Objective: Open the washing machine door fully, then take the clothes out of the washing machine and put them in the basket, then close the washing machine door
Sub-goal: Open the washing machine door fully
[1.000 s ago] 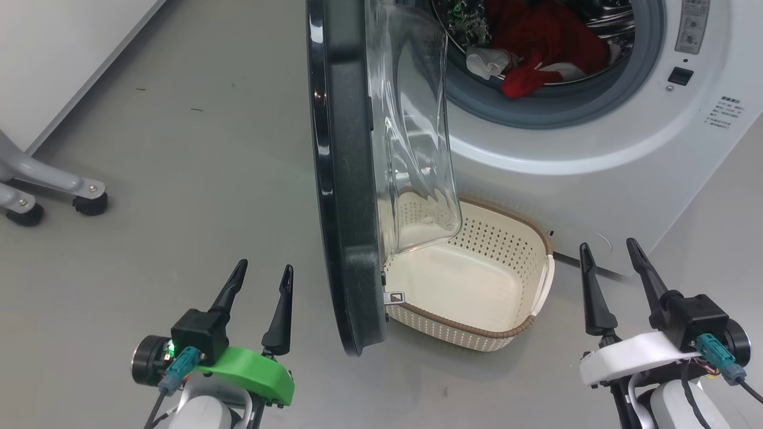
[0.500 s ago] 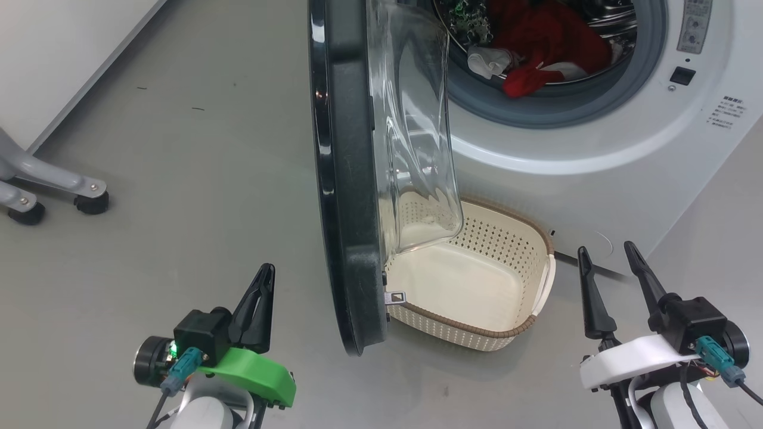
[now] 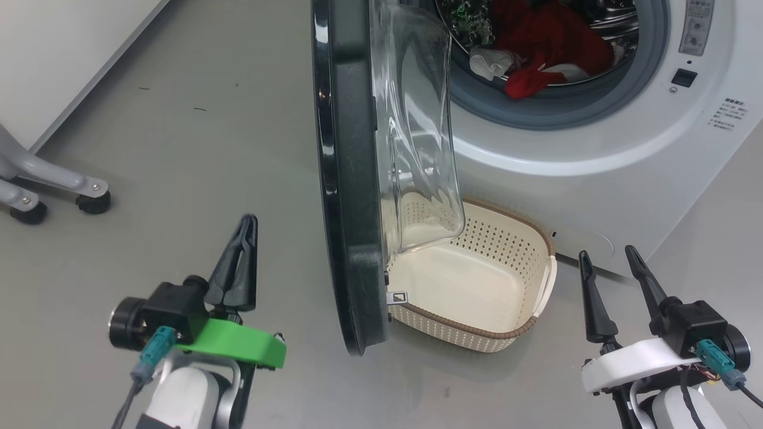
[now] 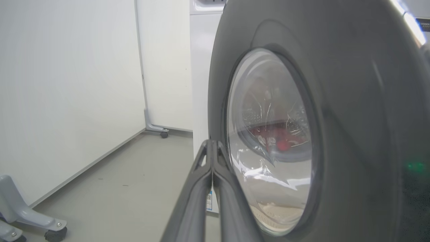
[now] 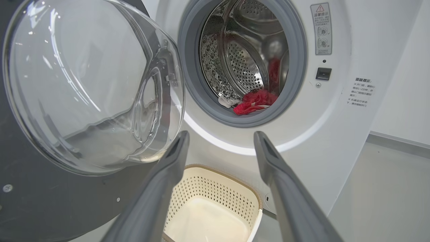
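While the washing machine door [image 3: 349, 179] stands swung out, edge-on in the head view, its clear glass bowl bulges toward the washing machine [image 3: 596, 155], whose drum is uncovered. Red clothes [image 3: 551, 44] and a small white piece lie heaped at the front of the drum, behind the grey gasket. On the grey floor [image 3: 197, 149], the basket [image 3: 474, 329] sits against the foot of the machine, just right of the door's lower edge and partly under the glass bowl, its cream bottom bare. Left of the door and apart from its black rim, the left gripper [image 3: 247, 221] hovers with its two dark fingers pressed together, gripping nothing; in the left wrist view they point at the door's outer face. At the lower right, the right gripper [image 3: 606, 250] hangs near the basket's right end, its fingers spread wide and holding nothing. Grey wheeled legs [image 3: 56, 187] stand at the far left.
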